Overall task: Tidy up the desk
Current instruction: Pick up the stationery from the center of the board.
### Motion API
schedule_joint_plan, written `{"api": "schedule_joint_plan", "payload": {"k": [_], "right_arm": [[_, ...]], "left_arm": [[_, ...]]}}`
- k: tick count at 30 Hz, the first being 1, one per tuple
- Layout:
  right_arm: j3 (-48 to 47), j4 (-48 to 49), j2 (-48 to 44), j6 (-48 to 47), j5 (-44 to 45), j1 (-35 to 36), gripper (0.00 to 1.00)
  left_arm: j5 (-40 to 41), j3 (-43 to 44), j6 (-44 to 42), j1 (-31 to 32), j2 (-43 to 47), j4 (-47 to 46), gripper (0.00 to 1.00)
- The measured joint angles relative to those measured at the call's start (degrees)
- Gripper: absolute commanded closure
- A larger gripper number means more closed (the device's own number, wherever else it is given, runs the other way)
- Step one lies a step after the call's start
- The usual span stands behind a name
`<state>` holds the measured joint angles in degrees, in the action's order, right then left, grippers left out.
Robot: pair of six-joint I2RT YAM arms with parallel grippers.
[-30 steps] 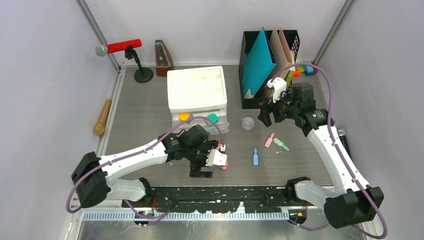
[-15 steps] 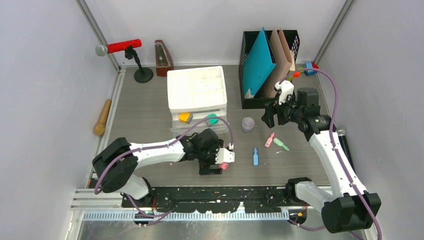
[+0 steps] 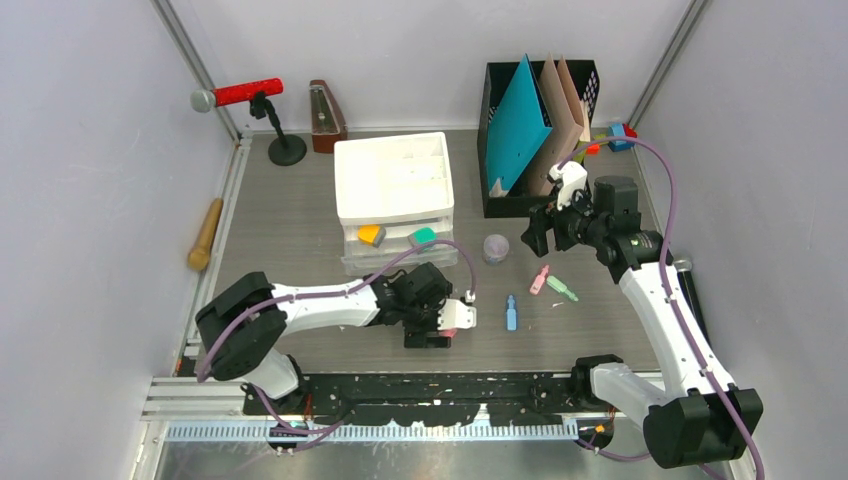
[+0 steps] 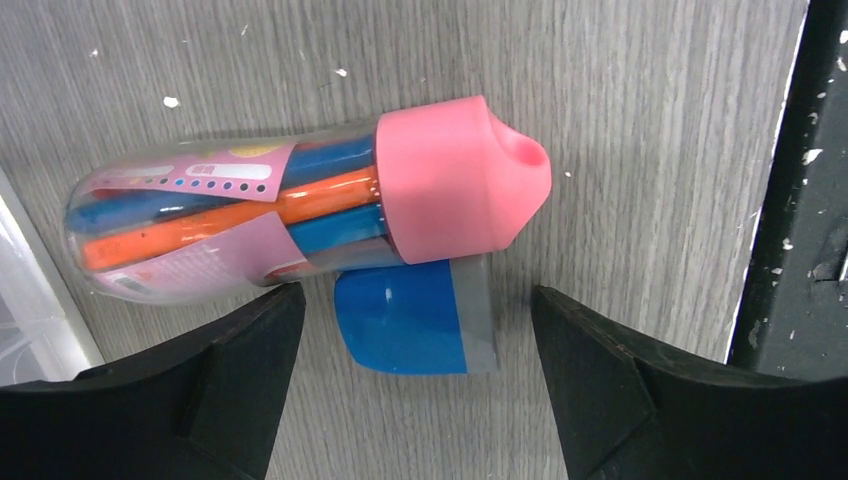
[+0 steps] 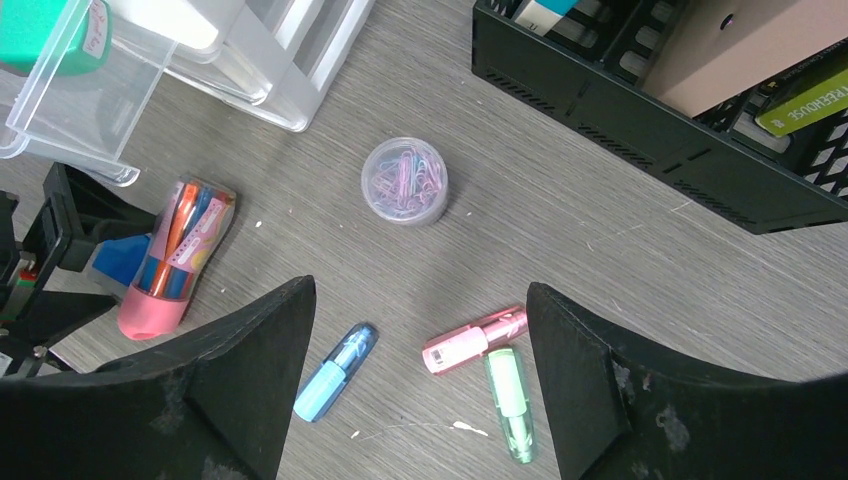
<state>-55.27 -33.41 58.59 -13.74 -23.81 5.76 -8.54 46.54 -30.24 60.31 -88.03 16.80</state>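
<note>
Pink-capped clear marker tube (image 4: 300, 205) lies on its side on the desk (image 3: 290, 220), near the front rail, with a small blue-and-grey block (image 4: 415, 315) touching it just under the cap.

**Left gripper** (image 4: 417, 320): low over the pair, jaws wide and holding nothing. The fingers stand either side of the block and touch neither item.

**Right gripper** (image 5: 420, 295): raised near the black file rack (image 5: 620, 110), jaws wide and empty.

**Step in hand (judged):** a pick from this pair.
- As set, the jaws would close on the block only, which looks sound if the block is the target.
- For the tube, the closing line runs roughly along its length. The wrist should turn so the pads close across the clear body, away from the tapered cap, which is likely to slip.
- Either way the neighbouring item may be dragged, so a straight lift is advised.

**Count:**
- Marker tube: one
- Blue-and-grey block: one
- Highlighters: three, namely blue (image 5: 336, 372), pink (image 5: 474, 340) and green (image 5: 510, 388)
- Paper-clip tub (image 5: 404, 180): one
- White drawer unit (image 3: 392, 180): one
- File rack: one
- Microphone on stand (image 3: 240, 94): one
- Metronome (image 3: 326, 115): one
- Wooden handle (image 3: 205, 235) by the left wall: one
</note>
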Motion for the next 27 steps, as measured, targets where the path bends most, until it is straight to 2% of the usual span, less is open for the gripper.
{"api": "schedule_joint_plan", "payload": {"k": [6,17,22,27], "right_arm": [[0.00,-0.02,0.00,-0.02,-0.42,0.00,0.17],[0.02,-0.07,0.00,-0.11,-1.11,-0.02,0.17],[0.09,-0.07,0.00,-0.48,-1.46,-0.02,0.17],[0.22,-0.17,0.02,-0.70,-1.68,-0.17,0.17]], "left_arm": [[-0.28,3.13,-0.42,0.46,-2.56,4.13,0.33],[-1.03,4.59,-0.44,1.01,-3.43,7.72,0.54],[-1.18,4.61,-0.57,1.95,-0.79,15.89,0.54],[-5.35,8.02,-1.86,3.13,6.56,27.50,0.52]]}}
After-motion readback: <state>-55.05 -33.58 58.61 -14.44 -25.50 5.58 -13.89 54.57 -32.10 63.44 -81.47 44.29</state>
